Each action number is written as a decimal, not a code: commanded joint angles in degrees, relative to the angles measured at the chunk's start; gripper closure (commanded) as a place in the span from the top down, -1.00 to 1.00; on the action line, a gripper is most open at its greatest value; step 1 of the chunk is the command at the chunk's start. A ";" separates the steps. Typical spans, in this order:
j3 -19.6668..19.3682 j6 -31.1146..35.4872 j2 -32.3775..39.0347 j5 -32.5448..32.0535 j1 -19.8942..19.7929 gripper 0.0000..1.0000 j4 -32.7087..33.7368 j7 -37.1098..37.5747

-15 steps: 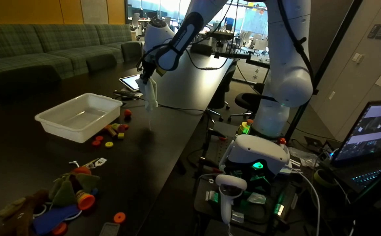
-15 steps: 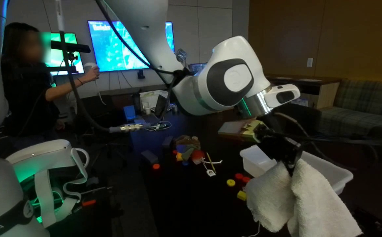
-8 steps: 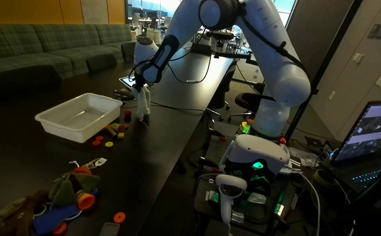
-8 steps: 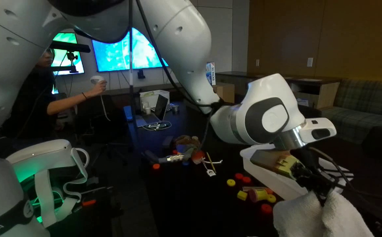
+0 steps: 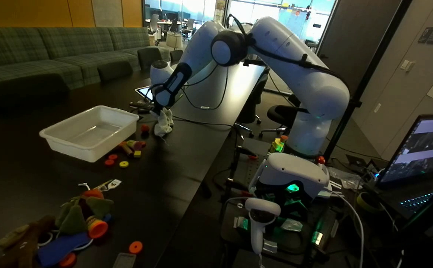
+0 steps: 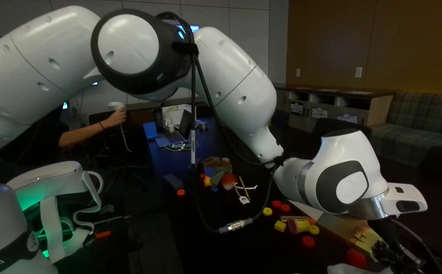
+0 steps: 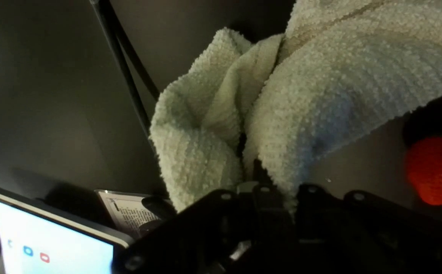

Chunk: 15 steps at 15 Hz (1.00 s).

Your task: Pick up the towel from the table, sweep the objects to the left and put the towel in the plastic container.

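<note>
As the wrist view looks along the fingers (image 7: pixel 269 203), we find them closed on a fold of the white towel (image 7: pixel 331 87), which is pinched between them and bunches outward ahead of them. We locate the hanging part of the towel directly below the fingers in an exterior view, over the dark table (image 5: pixel 164 201); we cannot tell whether its lower end makes contact. We locate the plastic container (image 5: pixel 69 149) upright on the table, to the left of the fingers in an exterior view, near the towel but apart from it. Below and left of the fingers, near the container, we identify a yellow block (image 5: pixel 137 153), a yellow disc (image 5: pixel 123 164) and two red discs (image 5: pixel 113 157). We find a pink-and-yellow jar (image 6: pixel 299 225) on its side, left of the fingers in an exterior view. In the wrist view, we note a red rounded object (image 7: pixel 438 171) to the right of the fingers, a lit tablet (image 7: pixel 53 236) to their left, and a printed card (image 7: pixel 127 213) between the tablet and the towel. A black cable (image 7: pixel 120 62) runs beyond the fingers, past the towel. Well apart from the fingers, both exterior views show a cluster of soft toys (image 5: pixel 71 219).
</note>
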 commanded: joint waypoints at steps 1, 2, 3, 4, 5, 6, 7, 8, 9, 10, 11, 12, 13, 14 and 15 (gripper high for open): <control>2.95 -3.39 8.76 3.07 -2.99 -0.87 13.48 -3.70; 4.03 -4.33 10.22 3.78 -3.79 -0.87 15.81 -4.64; 4.90 -5.31 11.62 4.41 -4.39 -0.87 18.01 -5.42; 5.39 -5.85 13.43 4.85 -4.73 -0.87 20.30 -5.69; 6.12 -6.56 14.46 5.38 -5.17 -0.87 21.90 -6.30; 6.85 -7.00 15.27 5.89 -5.59 -0.87 23.15 -7.00; 7.87 -7.69 16.88 5.32 -6.30 -0.87 25.49 -6.77; 8.73 -8.43 17.91 5.48 -6.67 -0.87 27.00 -7.22; 9.43 -8.95 18.87 5.44 -6.88 -0.87 28.29 -7.25; 10.49 -9.61 19.49 5.48 -7.24 -0.87 29.22 -7.76; 11.16 -9.76 19.81 5.38 -7.26 -0.87 29.70 -7.85; 10.88 -9.70 19.73 6.99 -6.66 -0.87 29.63 -8.90; 11.38 -9.42 19.49 7.18 -6.53 -0.87 29.40 -9.39; 12.27 -9.59 19.43 7.83 -6.64 -0.87 29.50 -10.45; 12.73 -9.02 19.24 8.23 -6.46 -0.87 29.04 -11.01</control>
